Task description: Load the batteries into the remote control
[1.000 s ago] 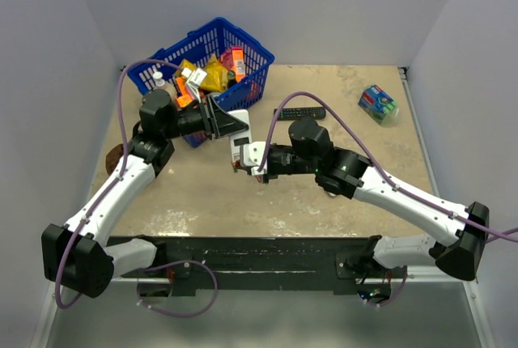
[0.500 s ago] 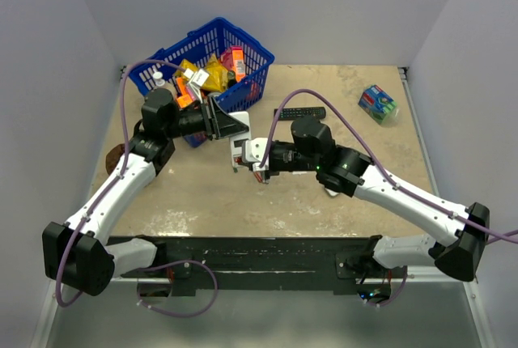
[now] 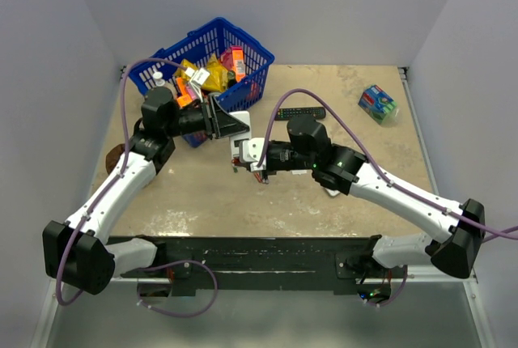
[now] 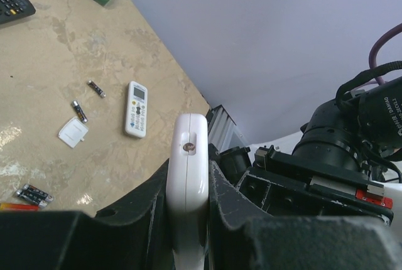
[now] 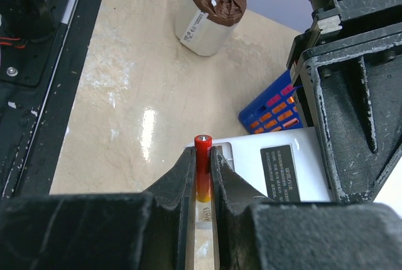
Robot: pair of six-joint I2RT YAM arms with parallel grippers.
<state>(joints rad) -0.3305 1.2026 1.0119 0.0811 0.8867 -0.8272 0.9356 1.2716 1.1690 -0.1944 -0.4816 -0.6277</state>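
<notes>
One red-orange battery (image 5: 202,156) pinched end-up in the closed right gripper (image 5: 201,176), poised just over the white back of the remote control (image 5: 251,157), with that remote clamped edge-on in the shut left gripper (image 4: 188,179), up off the table (image 3: 202,194) between the arms. Now line it up lengthwise with the remote's back, tilt it flat, press one end in first, release only once seated. Beware a skewed entry popping it out.

A robotics lab test cell: plain pale walls (image 3: 324,8) enclose a stone-patterned tabletop (image 3: 324,198), with two robot arms (image 3: 121,190) bolted to a black rail (image 3: 267,255).
</notes>
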